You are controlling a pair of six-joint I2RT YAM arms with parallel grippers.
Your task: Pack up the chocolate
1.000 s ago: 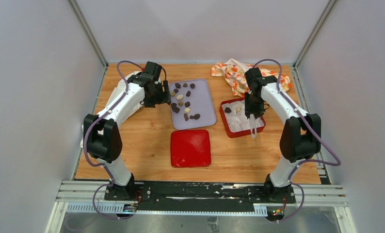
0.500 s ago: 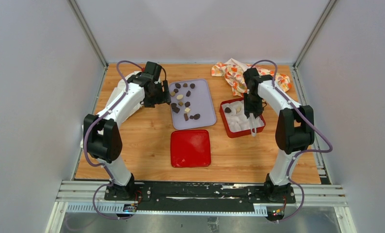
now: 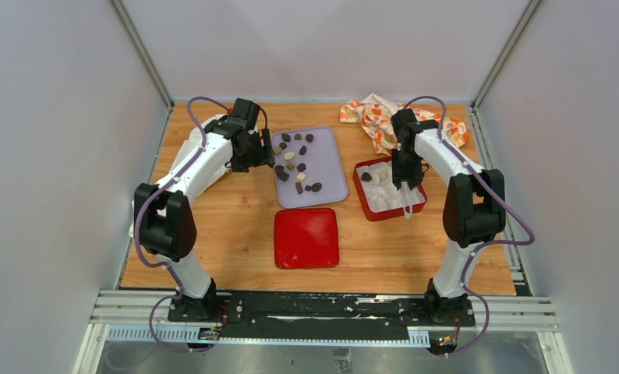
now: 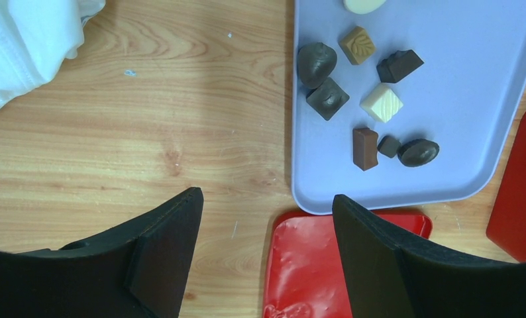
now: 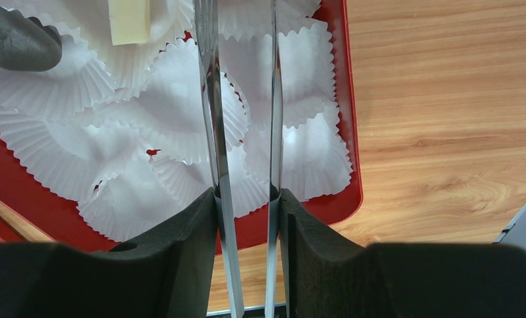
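A: Toward the right edge of the counter, the right gripper (image 5: pixel 247 192) clamps the tongs (image 5: pixel 207 66) over the red box (image 5: pixel 350 99) of paper cups (image 5: pixel 161 112). 2 pieces of chocolate (image 5: pixel 15 43) sit in cups already.

B: The rest lies on the lavender tray (image 4: pixel 459 132) near the far edge. The left gripper (image 4: pixel 265 196) hangs beside it, jaws apart, empty.

A: The risk, I'd say: slick tong tips squirting a small piece sideways, or snagging a flimsy cup and dragging it out.
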